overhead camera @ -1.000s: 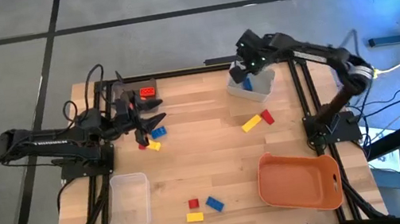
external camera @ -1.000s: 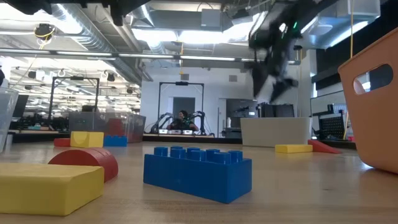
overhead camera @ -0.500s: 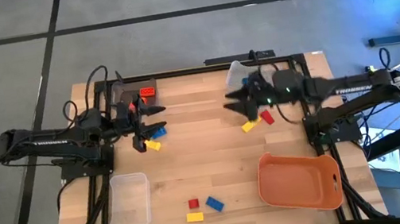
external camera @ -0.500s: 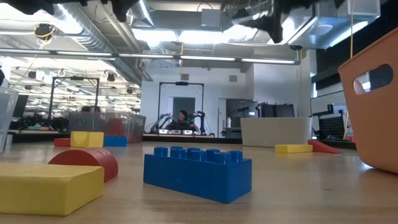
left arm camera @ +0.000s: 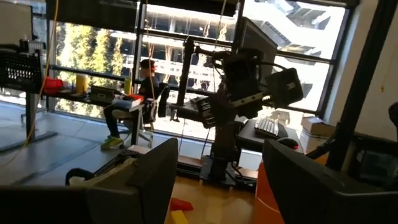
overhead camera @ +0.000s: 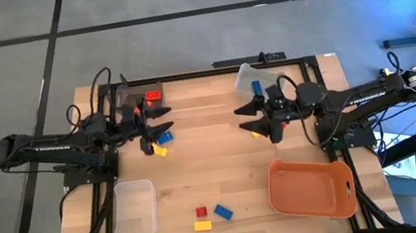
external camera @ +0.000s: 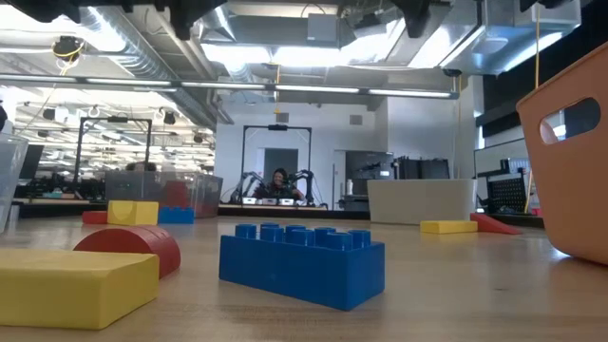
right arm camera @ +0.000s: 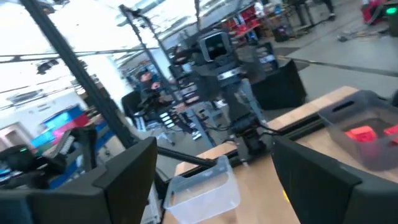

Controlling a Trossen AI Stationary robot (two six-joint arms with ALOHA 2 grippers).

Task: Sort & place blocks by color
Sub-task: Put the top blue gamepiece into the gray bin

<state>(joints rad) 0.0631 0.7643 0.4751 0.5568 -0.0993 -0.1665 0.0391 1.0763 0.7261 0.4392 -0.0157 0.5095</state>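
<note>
The middle of the tabletop lies bare, a wide lane between the two arms. Near the front edge, three blocks sit between the clear bin and the orange tray. The right claw hangs spread over two blocks, the left claw over others.

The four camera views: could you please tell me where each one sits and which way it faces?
High: overhead, straight down on the table, both arms.
Low: at tabletop height, level past a blue brick into the room.
Left wrist: forward between its own open fingers toward the right arm.
Right wrist: forward toward the left arm.
High and low share the orange tray.
</note>
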